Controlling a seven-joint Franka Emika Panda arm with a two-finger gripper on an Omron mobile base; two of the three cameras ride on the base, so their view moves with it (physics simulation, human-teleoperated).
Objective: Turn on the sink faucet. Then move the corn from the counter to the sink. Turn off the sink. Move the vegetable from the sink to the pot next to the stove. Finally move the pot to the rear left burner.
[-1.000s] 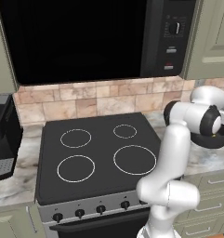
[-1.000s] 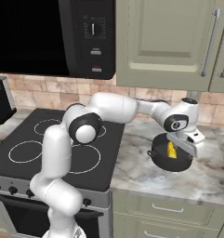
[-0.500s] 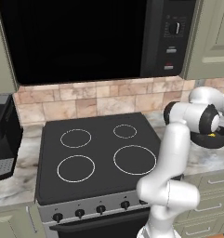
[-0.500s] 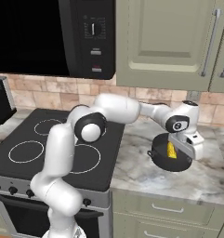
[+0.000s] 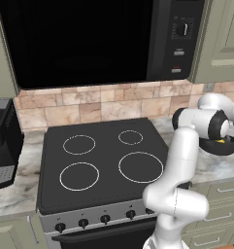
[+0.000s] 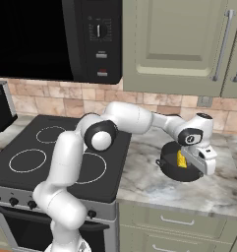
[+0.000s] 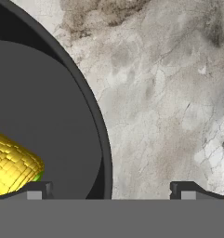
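So the gripper (image 7: 108, 188) is spread wide right over the pot (image 6: 181, 168) rim, one finger inside the wall and one outside, not clamped on anything. Corn (image 6: 181, 159) is already lying in the pot, which sits on the counter (image 6: 149, 182) just right of the stove (image 6: 46, 152). Looks like only the last bit is left: grab the pot and haul it to the rear left burner (image 5: 79, 144).

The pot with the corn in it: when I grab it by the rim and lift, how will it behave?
The pot looks rigid with a thin upright wall, so the fingers, standing open astride the rim, should probably get a firm pinch. Held at one edge, it will likely tilt away. The corn lies loose on the flat bottom and, being round, may roll.
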